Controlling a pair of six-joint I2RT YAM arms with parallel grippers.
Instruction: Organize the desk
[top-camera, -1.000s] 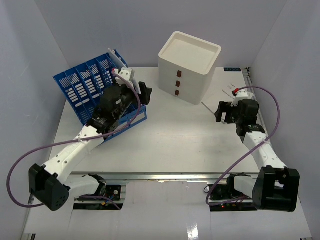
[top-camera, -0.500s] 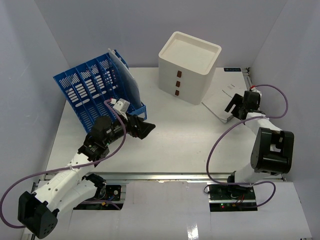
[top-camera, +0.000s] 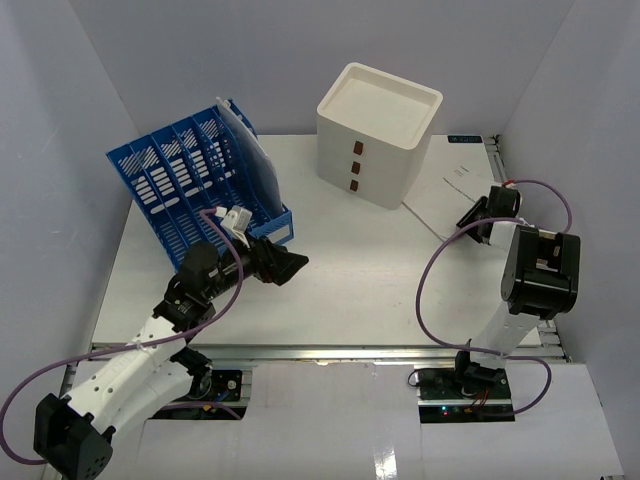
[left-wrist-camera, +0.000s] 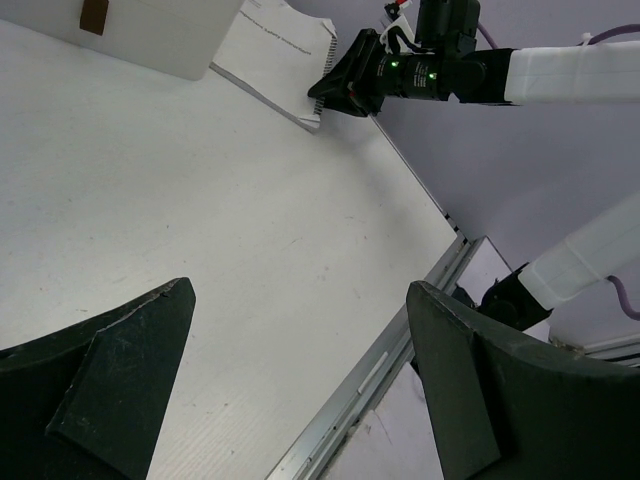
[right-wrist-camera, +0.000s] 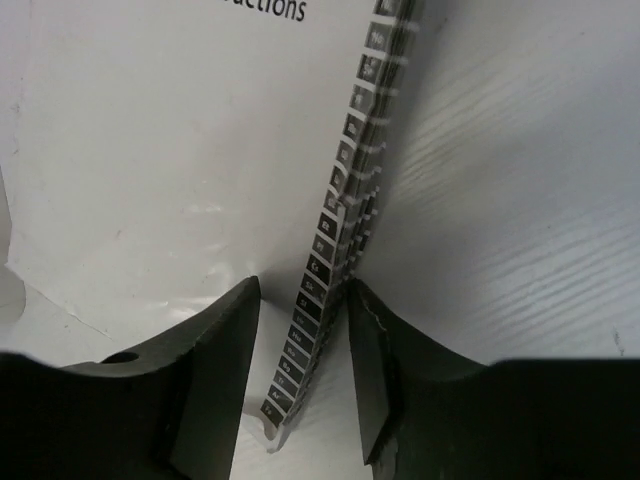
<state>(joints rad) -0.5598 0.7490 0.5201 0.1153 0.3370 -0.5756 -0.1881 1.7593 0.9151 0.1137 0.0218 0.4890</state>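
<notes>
Spreading across nearly the whole top view, the desk is a flat white tabletop with a silver rail along its near edge, just ahead of the 2 arm bases. A blue file rack sits at the desk's back left, leaning back to the left, with a pale sheet standing in its rightmost slot. A cream box with 3 small brown drawer pulls stacked on its front stands at the back centre. A white booklet lies flat on the desk just right of that box, its near corner pointing toward the middle. The left gripper hovers over bare desk just in front of the rack's near right corner, its 2 dark fingers spread wide with nothing between them. The right gripper is down at the booklet's right edge, its arm folded tightly above its base. In the right wrist view its fingers stand fairly close together on either side of the booklet's tabbed edge, one over the printed page and the other over the desk, with thin gaps visible on both sides, so the edge is straddled rather than pinched. A purple cable loops beside the right arm.
</notes>
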